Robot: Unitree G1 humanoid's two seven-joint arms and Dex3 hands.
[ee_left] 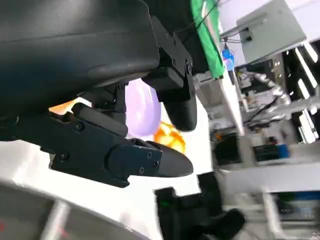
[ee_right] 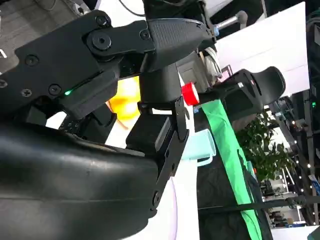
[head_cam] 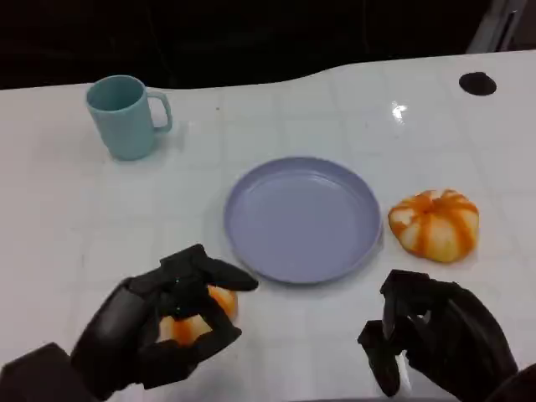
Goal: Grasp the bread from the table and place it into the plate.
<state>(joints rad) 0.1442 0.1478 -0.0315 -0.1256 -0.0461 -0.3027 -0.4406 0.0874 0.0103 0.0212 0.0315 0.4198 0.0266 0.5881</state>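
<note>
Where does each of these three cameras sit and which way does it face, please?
Head view: high on the robot, looking down at the white table, round lilac plate, both hands.
Left wrist view: behind the left hand, facing across the table; plate and orange bread beyond the fingers.
Right wrist view: behind the right hand, facing the pale teal mug.
Shared: all show the plate; head and right wrist views share the mug.

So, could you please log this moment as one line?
left hand: empty, opening above bread | right hand: empty, fingers curled | plate: empty
</note>
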